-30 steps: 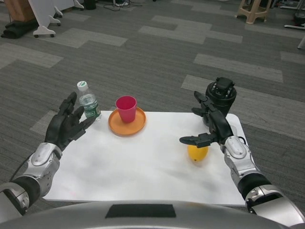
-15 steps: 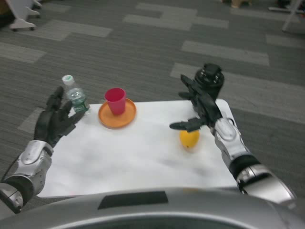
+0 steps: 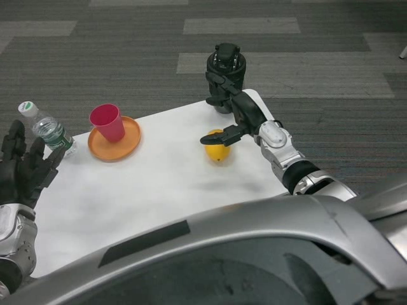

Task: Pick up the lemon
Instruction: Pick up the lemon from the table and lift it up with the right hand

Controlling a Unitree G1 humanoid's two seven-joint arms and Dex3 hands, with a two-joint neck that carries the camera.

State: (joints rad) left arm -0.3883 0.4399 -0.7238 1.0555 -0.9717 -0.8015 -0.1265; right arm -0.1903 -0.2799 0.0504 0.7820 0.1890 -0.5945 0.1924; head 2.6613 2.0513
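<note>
The lemon lies on the white table right of the frame's centre, near the table's right edge, its yellow skin showing below and behind a black thumb. The right hand hangs over it from the upper right — thumb stretched out level to the left across the lemon's top, the other fingers spread and raised toward the top of the frame, so the hand is wide apart and holds nothing; whether the thumb actually touches the fruit cannot be told from this angle. Its silver forearm runs down to the lower right. Just behind the raised fingers, at the table's far corner, stands a black cylindrical object with a dark top; what it is cannot be made out. At the left edge of the frame the left hand waits above the table's left side, fingers apart and pointing up, holding nothing. Just beside its fingertips, in the upper left, a clear plastic water bottle with a white cap stands on the table. To the right of the bottle an orange plate carries an upright pink cup — well apart from the lemon. Grey patterned carpet fills the top of the frame.
</note>
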